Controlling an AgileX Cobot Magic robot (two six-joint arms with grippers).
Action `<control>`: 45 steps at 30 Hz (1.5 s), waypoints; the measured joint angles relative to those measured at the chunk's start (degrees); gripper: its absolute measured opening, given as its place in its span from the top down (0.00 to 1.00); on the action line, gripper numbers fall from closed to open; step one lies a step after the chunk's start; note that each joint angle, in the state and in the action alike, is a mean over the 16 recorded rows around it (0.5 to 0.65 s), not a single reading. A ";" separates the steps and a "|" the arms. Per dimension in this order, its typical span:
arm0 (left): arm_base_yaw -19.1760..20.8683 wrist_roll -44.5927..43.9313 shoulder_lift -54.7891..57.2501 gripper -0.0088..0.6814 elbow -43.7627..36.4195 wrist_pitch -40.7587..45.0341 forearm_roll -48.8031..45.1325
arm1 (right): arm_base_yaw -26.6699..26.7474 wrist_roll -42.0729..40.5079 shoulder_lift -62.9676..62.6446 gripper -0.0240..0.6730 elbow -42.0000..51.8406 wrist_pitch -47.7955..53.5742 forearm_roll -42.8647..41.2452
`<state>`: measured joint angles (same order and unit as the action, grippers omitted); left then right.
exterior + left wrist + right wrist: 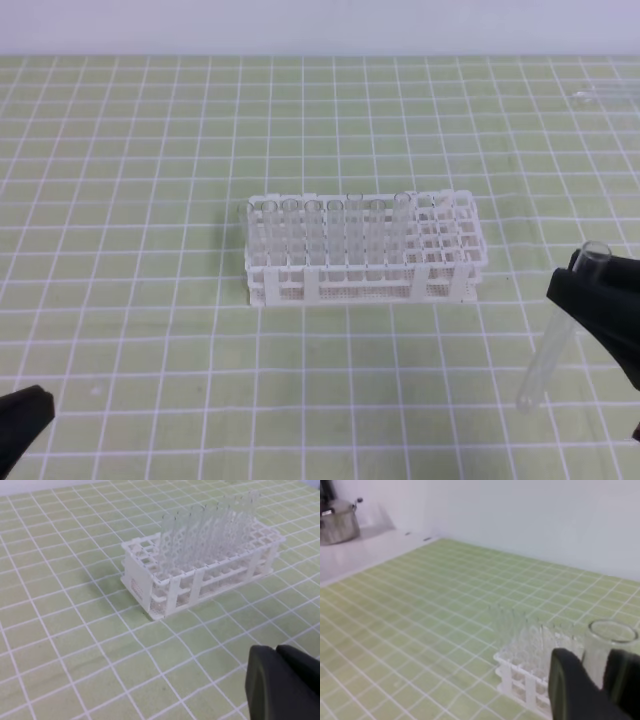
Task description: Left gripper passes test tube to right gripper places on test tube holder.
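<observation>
The right gripper (592, 290) is seen at the right edge of the scene, its black jaws clamped on the test tube (556, 333) just below the rim, the tube hanging downward with a slight tilt. The left gripper (22, 425) is parked low in the near left corner; only a black tip is shown, so its jaw state cannot be read.

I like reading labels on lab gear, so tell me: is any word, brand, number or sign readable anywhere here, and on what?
None can be read in any view.
test tube holder: plain white, no markings visible.
test tube held in the right tool: clear, no print visible.
left tool: plain black, no label in view.
green grid mat: only white lines.
metal kettle: blurred, no text legible.
</observation>
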<state>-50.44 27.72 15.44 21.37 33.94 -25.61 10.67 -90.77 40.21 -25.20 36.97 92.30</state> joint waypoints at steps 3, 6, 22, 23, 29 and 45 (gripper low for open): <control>2.56 -0.01 0.14 0.99 -0.01 -0.16 -0.08 | 0.00 -0.40 0.00 0.81 0.00 -0.34 0.77; 6.61 -0.01 0.17 0.99 -0.01 -0.21 -0.06 | 0.00 -1.42 0.00 0.81 -0.01 -1.29 1.91; 36.35 -0.03 -0.59 0.99 0.00 -0.66 3.00 | 3.69 10.82 3.24 0.81 -9.25 -21.54 -15.64; 37.62 -0.04 -0.79 0.99 0.00 -0.71 3.75 | 4.52 14.86 3.87 0.81 -10.01 -23.88 -19.44; 42.10 -1.94 -3.34 0.99 -0.04 -1.22 8.73 | 10.99 45.86 9.67 0.81 -12.73 -39.58 -47.90; 44.10 -8.22 -15.31 0.99 -9.16 -13.52 12.79 | 23.26 84.30 35.34 0.81 -12.94 -69.13 -85.70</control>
<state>-6.34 19.49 0.14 12.21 20.41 -12.82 33.93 -6.47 75.56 -38.14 -32.16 6.60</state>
